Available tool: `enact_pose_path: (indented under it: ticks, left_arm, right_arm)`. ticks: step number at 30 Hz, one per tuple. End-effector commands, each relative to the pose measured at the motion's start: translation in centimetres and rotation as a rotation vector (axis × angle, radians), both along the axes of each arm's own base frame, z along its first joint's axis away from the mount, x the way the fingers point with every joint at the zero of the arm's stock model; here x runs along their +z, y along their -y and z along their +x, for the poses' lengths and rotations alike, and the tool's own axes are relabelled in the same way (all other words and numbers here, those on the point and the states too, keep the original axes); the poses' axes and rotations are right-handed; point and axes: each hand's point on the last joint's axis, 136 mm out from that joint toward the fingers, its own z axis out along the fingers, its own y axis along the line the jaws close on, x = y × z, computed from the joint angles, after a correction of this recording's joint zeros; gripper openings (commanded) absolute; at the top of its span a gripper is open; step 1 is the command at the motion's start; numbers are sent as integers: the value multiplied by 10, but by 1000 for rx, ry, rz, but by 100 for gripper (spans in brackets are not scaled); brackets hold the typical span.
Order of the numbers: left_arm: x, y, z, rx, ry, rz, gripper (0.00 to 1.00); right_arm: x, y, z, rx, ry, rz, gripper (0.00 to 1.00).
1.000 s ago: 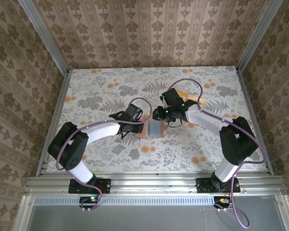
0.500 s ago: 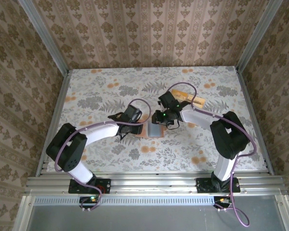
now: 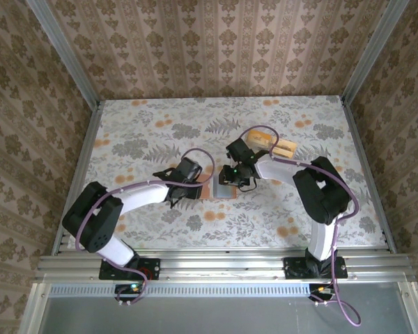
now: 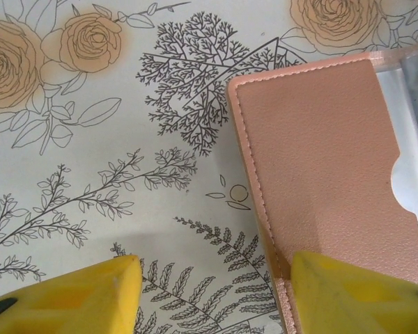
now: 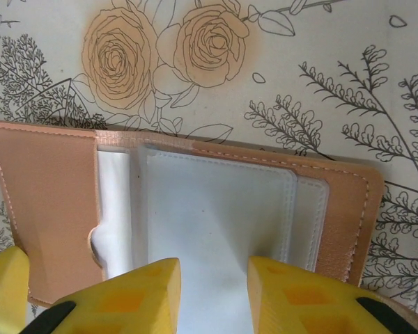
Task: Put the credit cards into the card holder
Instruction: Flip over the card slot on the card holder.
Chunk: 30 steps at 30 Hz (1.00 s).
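The card holder (image 3: pixel 221 189) lies open on the flowered tabletop, a reddish-brown wallet with pale plastic sleeves (image 5: pixel 216 209) inside. My right gripper (image 3: pixel 230 177) hovers just over those sleeves, open, its yellow fingertips (image 5: pixel 129 299) a short gap apart with nothing between them. My left gripper (image 3: pixel 189 185) is open at the wallet's left side; one fingertip (image 4: pixel 355 292) rests on the brown flap (image 4: pixel 320 160), the other is over bare table. The tan-yellow credit cards (image 3: pixel 273 145) lie stacked behind the right arm.
The cards sit in a clear tray (image 3: pixel 287 147) at the back right of the table. Metal rails (image 3: pixel 83 153) and patterned walls close in the table's sides. Purple cables loop over both arms.
My right gripper has come down over the open wallet. The left gripper has edged slightly toward the near left, staying at the wallet's flap.
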Motion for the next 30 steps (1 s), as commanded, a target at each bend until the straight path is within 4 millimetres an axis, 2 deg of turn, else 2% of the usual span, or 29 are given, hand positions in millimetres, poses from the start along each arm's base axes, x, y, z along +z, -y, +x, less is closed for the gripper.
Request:
enact_pose_path:
  ticks: [1, 10, 18, 23, 30]
  left_arm:
    - [-10, -7, 1, 24, -5, 28, 57]
    - [-24, -9, 0, 14, -26, 58, 48]
    - [-31, -7, 0, 7, -40, 63, 47]
    - [-33, -6, -1, 3, -42, 63, 46]
    - [-33, -6, -1, -2, -44, 60, 45]
  right_arm:
    - [-11, 3, -3, -2, -12, -22, 31]
    - [-4, 7, -1, 9, 16, -48, 36]
    - [-3, 8, 1, 21, 27, -61, 41]
    - [0, 8, 2, 27, 39, -62, 48]
    - [9, 6, 5, 30, 60, -55, 50]
